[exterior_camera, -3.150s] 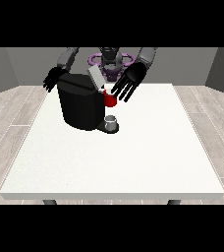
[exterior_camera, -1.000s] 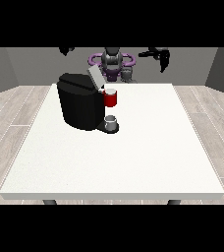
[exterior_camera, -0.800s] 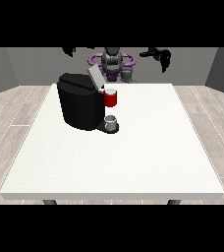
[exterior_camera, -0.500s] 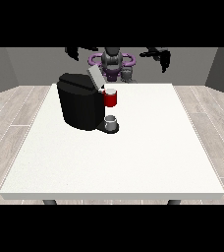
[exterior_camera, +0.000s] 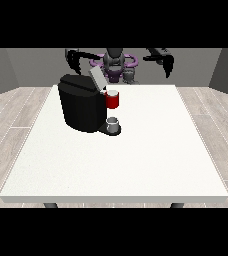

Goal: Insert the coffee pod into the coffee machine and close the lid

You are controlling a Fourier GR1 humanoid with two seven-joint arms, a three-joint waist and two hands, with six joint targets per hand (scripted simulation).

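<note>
I stand at the far edge of the white table (exterior_camera: 136, 165), and both my hands are up in the air behind that edge, well above the tabletop and touching nothing. The hand at the view's right (exterior_camera: 167, 64) hangs beyond the far right part of the table with its fingers pointing down and curled, grasping nothing. The hand at the view's left (exterior_camera: 72, 59) hangs above and just behind the coffee machine (exterior_camera: 81, 102), fingers likewise drooping and curled, with nothing in them. The machine is a black block standing on the left half of the table, near the far edge but set in from the left side. Its lid (exterior_camera: 97, 78) is a pale flap tilted up and open at the machine's top right corner. Just below the lid, on the side facing the table's middle, sits a red thing at the machine (exterior_camera: 112, 100). Under it, on the machine's dark base, stands a small grey cup (exterior_camera: 113, 123); I cannot tell whether anything is in it. The whole right half of the table and the wide near strip toward the camera give open room, as does the narrow band left of the machine. I can make out the pod in the machine's holder, just below the open lid.
</note>
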